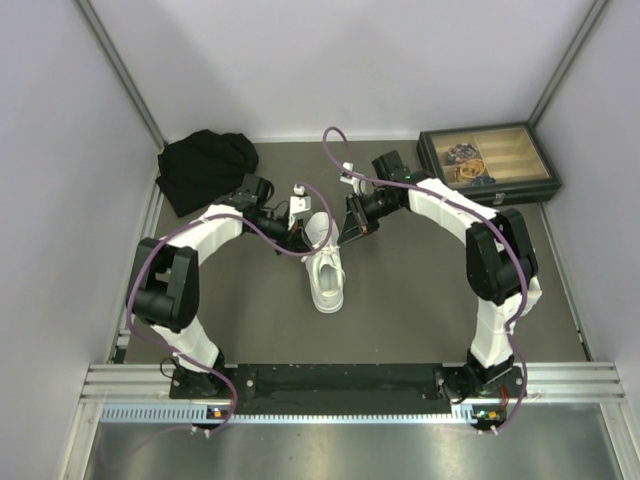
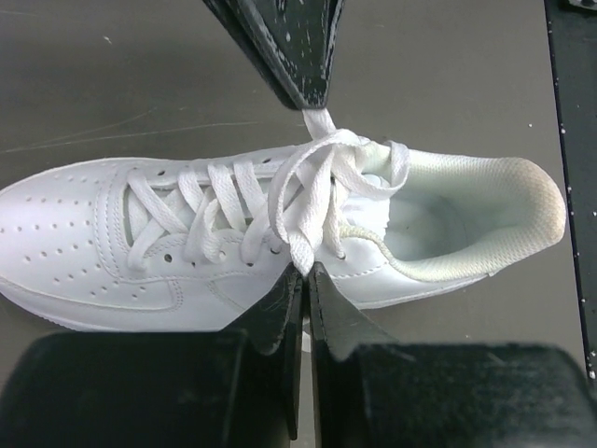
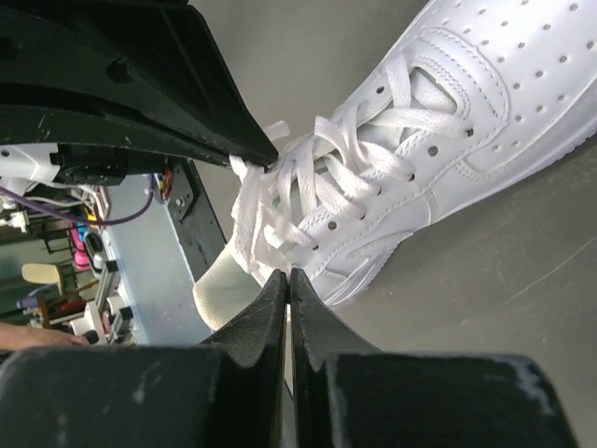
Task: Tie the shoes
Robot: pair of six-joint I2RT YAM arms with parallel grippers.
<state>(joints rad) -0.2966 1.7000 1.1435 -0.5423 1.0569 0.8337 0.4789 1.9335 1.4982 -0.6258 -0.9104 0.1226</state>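
Observation:
One white sneaker lies on the dark mat between my arms, toe toward the far edge. Both grippers sit at its laces. My left gripper is shut on a loop of white lace beside the shoe. My right gripper is shut on the other lace strand, pulled from the shoe. In the left wrist view the right gripper's fingers pinch lace just across the tongue. The laces cross in a loose tangle over the top eyelets.
A black cloth bundle lies at the back left. A dark box with a wooden tray stands at the back right. Grey walls close in on three sides. A metal rail runs along the near edge.

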